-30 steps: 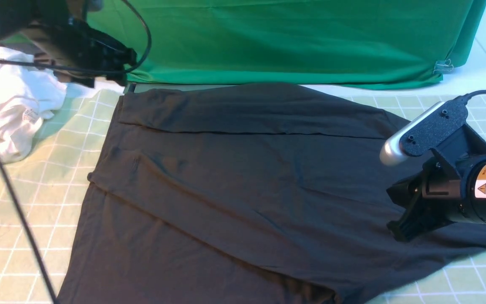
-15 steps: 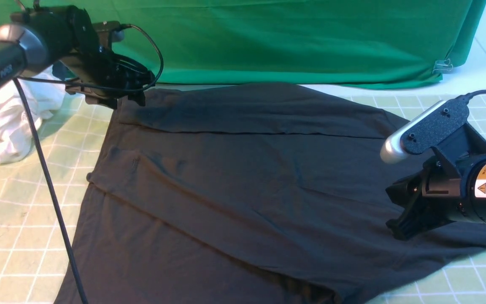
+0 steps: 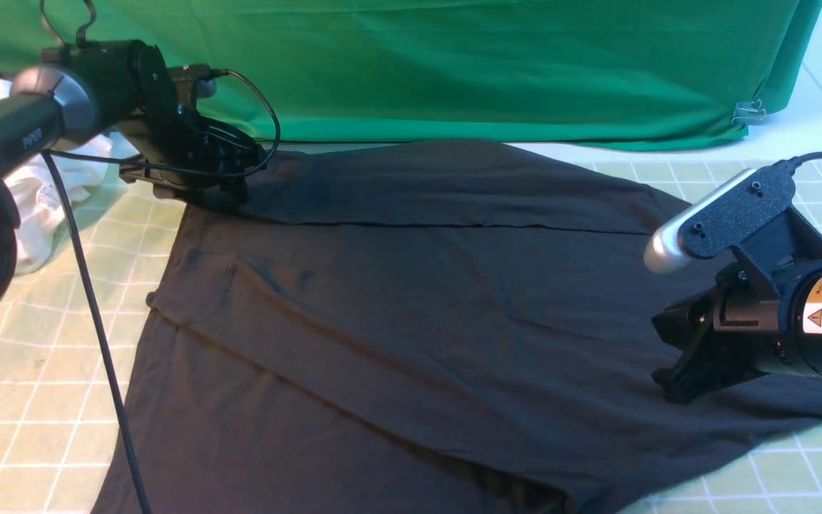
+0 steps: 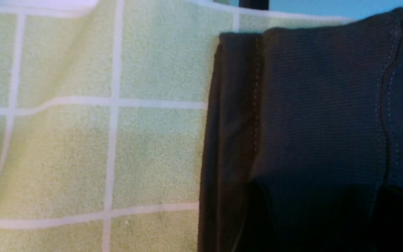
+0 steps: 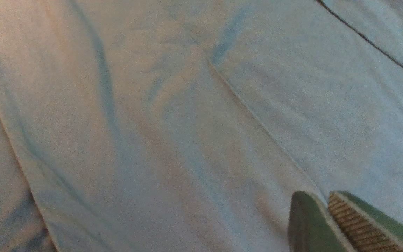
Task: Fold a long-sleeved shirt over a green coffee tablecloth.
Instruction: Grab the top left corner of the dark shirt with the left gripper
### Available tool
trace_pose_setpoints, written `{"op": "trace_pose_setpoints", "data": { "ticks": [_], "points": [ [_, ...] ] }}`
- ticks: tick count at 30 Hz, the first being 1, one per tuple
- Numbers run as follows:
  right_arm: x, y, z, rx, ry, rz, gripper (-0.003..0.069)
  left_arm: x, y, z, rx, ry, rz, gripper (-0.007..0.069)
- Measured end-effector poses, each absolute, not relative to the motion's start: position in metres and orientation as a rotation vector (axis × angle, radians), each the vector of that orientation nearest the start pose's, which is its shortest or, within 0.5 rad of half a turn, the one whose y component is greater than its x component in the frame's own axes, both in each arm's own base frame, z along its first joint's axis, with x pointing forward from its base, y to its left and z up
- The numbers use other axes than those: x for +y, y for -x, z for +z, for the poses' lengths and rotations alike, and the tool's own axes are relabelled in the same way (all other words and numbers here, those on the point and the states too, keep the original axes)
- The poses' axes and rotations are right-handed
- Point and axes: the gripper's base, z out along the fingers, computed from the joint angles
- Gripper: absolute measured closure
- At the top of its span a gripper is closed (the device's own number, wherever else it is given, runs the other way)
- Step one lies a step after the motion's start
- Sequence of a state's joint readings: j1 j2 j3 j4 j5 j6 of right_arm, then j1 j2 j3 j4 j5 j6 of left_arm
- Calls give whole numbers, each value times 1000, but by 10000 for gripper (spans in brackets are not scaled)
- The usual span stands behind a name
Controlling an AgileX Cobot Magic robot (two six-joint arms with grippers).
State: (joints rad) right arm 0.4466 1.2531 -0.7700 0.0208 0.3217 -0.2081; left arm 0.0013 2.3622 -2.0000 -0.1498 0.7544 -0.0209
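One corner counts: the long-sleeved shirt's (image 3: 411,321) far-left one lies at the left end effector (image 3: 225,193), wide open; the right end effector (image 3: 671,382), narrow, is well apart.

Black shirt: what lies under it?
Under the shirt lies the pale green checked tablecloth, which shows past the shirt's left and right edges. The shirt covers the middle, so it cannot be seen whether anything else lies beneath it.
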Motion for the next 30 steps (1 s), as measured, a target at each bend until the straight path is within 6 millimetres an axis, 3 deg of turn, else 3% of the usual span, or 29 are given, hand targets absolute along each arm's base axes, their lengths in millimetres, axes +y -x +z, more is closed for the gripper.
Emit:
{"op": "trace_pose_setpoints", "data": {
  "ticks": [4, 9, 12, 16, 20, 23, 27, 30],
  "points": [
    [111, -231, 267, 2175, 718, 142, 536, -9, -524, 170, 2587, 134, -180, 313],
    [112, -231, 267, 2174, 718, 142, 536, -9, -525, 172, 2581, 132, -180, 498],
    [112, -231, 267, 2174, 718, 142, 536, -9, -528, 181, 2566, 130, -186, 615],
    [112, -232, 267, 2174, 718, 142, 535, -10, -528, 200, 2532, 121, -189, 662],
    [112, -232, 267, 2173, 717, 142, 534, -10, -523, 224, 2512, 113, -192, 665],
    [112, -232, 267, 2173, 717, 142, 530, -10, -521, 228, 2519, 121, -192, 650],
    [112, -232, 268, 2171, 716, 143, 524, -6, -524, 207, 2571, 150, -183, 554],
    [112, -232, 268, 2155, 710, 144, 522, -1, -527, 188, 2604, 161, -165, 435]
  ]
}}
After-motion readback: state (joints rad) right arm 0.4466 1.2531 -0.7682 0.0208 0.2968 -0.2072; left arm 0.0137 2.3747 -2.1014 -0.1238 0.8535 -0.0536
